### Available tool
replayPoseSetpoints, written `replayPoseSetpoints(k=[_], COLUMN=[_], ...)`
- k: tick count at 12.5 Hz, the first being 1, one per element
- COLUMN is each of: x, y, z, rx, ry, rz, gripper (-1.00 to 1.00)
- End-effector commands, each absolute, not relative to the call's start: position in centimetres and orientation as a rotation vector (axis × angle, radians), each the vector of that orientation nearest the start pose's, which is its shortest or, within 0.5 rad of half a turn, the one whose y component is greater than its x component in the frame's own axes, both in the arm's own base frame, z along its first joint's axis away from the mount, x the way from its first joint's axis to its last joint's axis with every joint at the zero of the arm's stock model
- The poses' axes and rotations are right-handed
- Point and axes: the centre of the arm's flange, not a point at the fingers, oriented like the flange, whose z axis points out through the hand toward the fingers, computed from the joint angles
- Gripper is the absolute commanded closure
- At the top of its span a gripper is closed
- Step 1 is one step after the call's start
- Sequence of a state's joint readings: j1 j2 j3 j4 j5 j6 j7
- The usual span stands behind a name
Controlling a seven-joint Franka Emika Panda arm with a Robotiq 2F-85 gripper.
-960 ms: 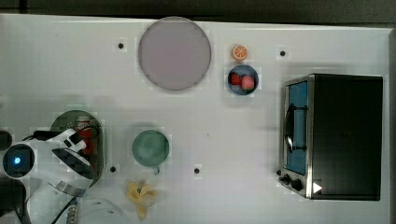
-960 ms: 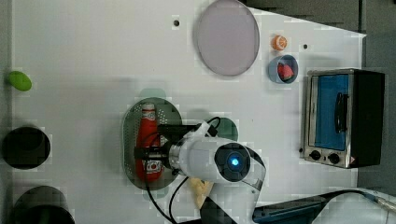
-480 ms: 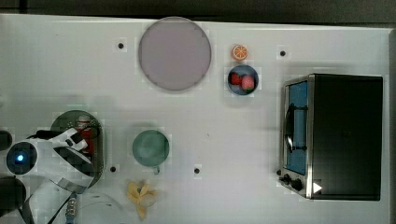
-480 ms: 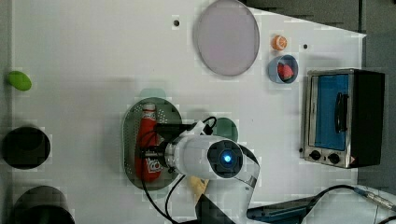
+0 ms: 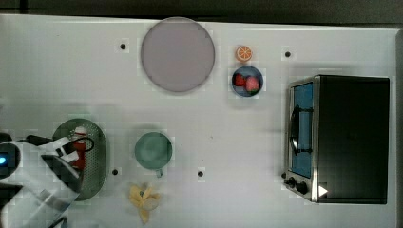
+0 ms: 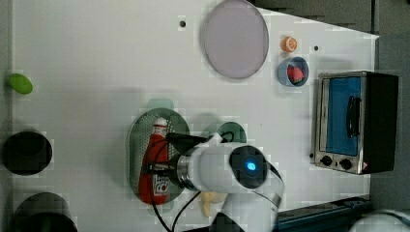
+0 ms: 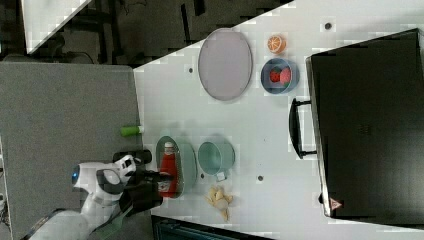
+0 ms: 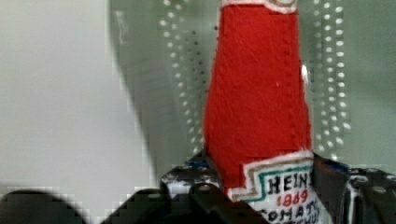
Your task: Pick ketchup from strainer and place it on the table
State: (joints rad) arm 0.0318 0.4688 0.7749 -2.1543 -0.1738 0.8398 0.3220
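The ketchup, a red bottle with a white cap and a white label, lies lengthwise in the pale green strainer on the white table. In the wrist view the ketchup runs away from the camera over the strainer's perforated wall. My gripper is shut on the bottle at its label, one dark finger pressed to each side. The white arm covers the lower left part of the strainer in the top view. In the right view the gripper sits over the bottle's lower end.
A round green cup stands just right of the strainer in the top view, with yellow peeled pieces below it. Farther off are a lilac plate, a blue bowl of strawberries, an orange slice and a toaster oven.
The fingers have closed in from wide open onto the ketchup's sides. The arm has shifted slightly to the top view's left over the strainer.
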Motion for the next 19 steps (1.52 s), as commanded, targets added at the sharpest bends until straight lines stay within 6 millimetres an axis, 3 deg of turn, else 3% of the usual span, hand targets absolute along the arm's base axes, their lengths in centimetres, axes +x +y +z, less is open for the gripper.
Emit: replayPoseSetpoints(k=[1,3,5,8,11,13,16,19], x=[40.1,41.1,42.2,45.3,49.9,52.4,55.1,57.0], y=[41.8,41.6,40.7,37.5,31.9,27.3,20.5,13.4], z=[32.5,36.6,40.1,44.6,48.0,49.1,49.9,49.2], rx=[-3.007,-3.032,-3.055,-3.084,-3.072,-3.067,-3.048,-3.018], ry=[0.345,0.291,0.247,0.213,0.305,0.419,0.609,0.794], rz=[0.150,0.117,0.192,0.281,0.225,0.168,0.127,0.130], gripper=[-0.21,-0.21,-0.21,-0.21,-0.21,-0.21,-0.21,-0.21])
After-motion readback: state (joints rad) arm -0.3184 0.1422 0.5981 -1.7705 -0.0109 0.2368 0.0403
